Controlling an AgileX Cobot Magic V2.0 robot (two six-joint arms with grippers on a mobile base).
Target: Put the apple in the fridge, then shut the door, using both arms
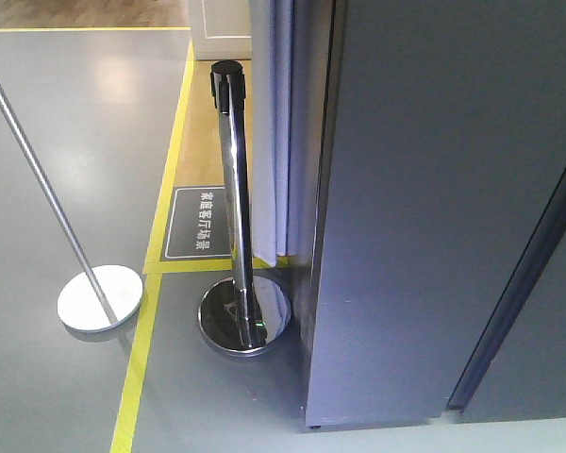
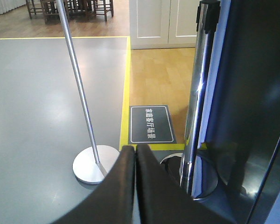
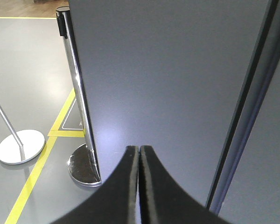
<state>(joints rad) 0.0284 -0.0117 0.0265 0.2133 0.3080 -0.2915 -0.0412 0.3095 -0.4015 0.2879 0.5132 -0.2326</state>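
Bright even light, glare patches on glossy floor (image 1: 104, 85); sharp focus

The front view is looking down, close, at the fridge (image 1: 424, 217) and a chrome post (image 1: 234, 198). The left wrist view is facing across the floor (image 2: 32, 93); the right wrist view is facing the fridge panel. All are sharing the post.

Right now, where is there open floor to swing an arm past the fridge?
Open grey floor lies left of the yellow line, broken only by the white-based pole. It is crowded between the chrome post and the fridge.
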